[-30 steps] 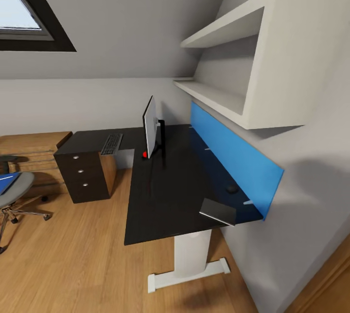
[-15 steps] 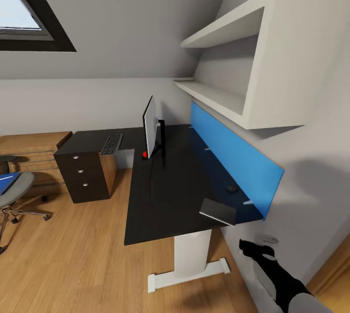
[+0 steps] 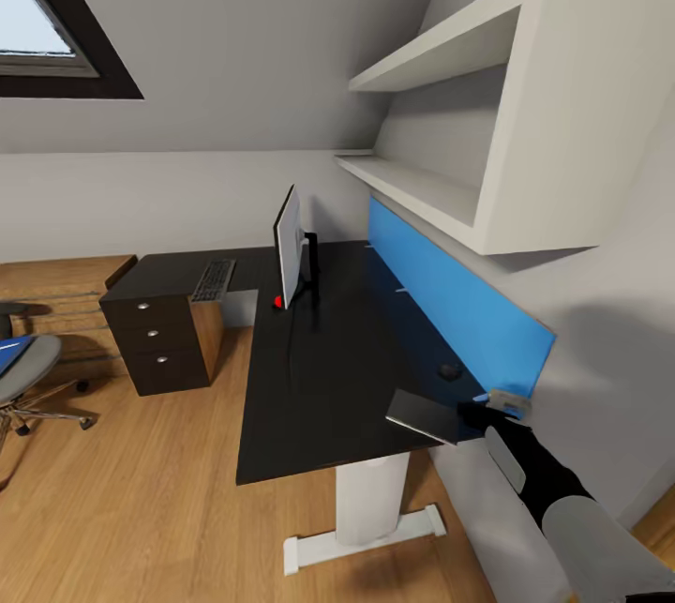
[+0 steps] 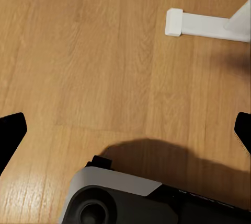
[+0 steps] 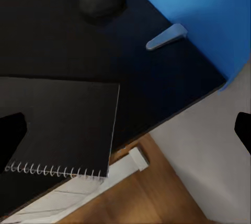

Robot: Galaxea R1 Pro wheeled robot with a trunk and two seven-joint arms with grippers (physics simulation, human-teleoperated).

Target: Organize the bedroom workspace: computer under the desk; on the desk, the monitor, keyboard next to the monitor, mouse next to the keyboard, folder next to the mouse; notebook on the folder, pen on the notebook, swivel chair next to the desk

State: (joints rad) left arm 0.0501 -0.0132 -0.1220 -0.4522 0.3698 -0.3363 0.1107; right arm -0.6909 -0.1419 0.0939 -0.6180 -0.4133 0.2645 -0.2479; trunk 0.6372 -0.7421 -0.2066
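Head view: monitor (image 3: 289,247) stands upright on the black L-shaped desk (image 3: 319,369), keyboard (image 3: 214,279) lies on the far wing above the drawer unit (image 3: 155,343), well apart from the monitor, so it probably needs moving closer. Mouse (image 3: 449,370) sits near the blue wall panel (image 3: 450,303), well apart from the keyboard. Grey notebook (image 3: 424,415) lies at the desk's near corner, overhanging the edge a little. Swivel chair (image 3: 23,369) is off beside the low wood cabinet (image 3: 56,289), well apart from the desk, with the blue folder (image 3: 11,352) on its seat, so folder, stacking and chair steps look undone. Right gripper (image 3: 483,411) reaches in just beside the notebook; jaw state can't be told here. Left wrist view: plank floor (image 4: 104,51), a white desk foot (image 4: 201,24) and part of the robot's base (image 4: 120,200); left fingers (image 4: 10,135) spread wide, nothing between them. Right wrist view: the spiral-bound notebook (image 5: 57,125), mouse (image 5: 102,2) and a small grey bracket (image 5: 166,36) lie below; fingers (image 5: 11,132) wide apart, holding nothing.
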